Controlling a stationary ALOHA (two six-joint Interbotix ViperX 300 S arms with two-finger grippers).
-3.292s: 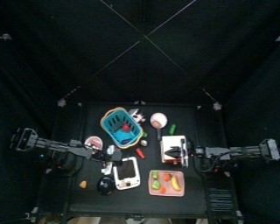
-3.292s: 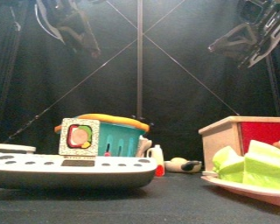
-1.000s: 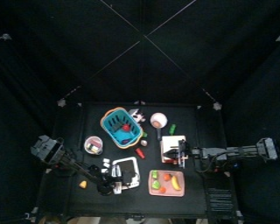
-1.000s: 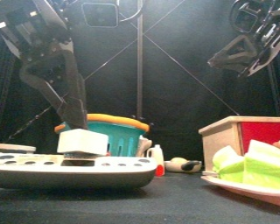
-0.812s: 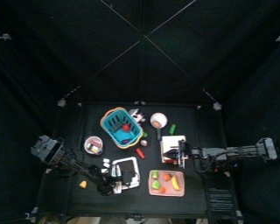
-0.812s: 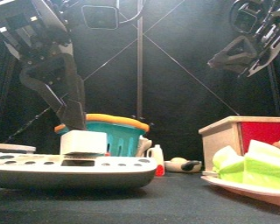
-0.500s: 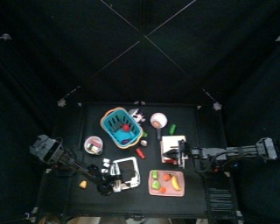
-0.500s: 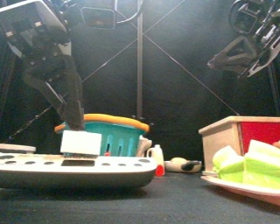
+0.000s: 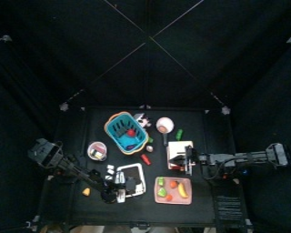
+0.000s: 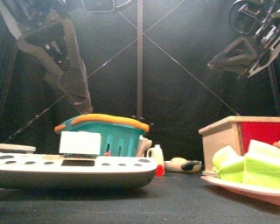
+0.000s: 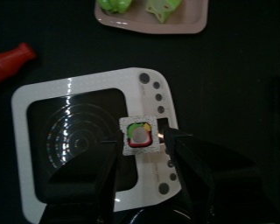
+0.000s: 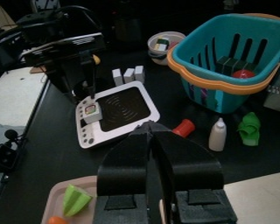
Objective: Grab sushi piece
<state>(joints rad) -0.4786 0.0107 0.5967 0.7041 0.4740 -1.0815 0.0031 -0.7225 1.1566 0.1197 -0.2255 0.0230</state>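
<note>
Since a moment ago the left arm has lifted away, its fingers spread wider, and the piece it was bent over stays where it was. At the left of the front view the left gripper (image 11: 152,147) hangs above the flat white plastic device with a row of round buttons (image 11: 60,114). Its fingers are wide apart and hold nothing. The sushi piece (image 11: 139,133), a small square white toy block with a green, red and pink centre, lies face up on the device's right part, just ahead of the fingertips. The grasp looks not yet made; next the fingers would have to drop astride the block and close. At upper right the right gripper (image 12: 154,133) rests high, fingers closed and empty.
</note>
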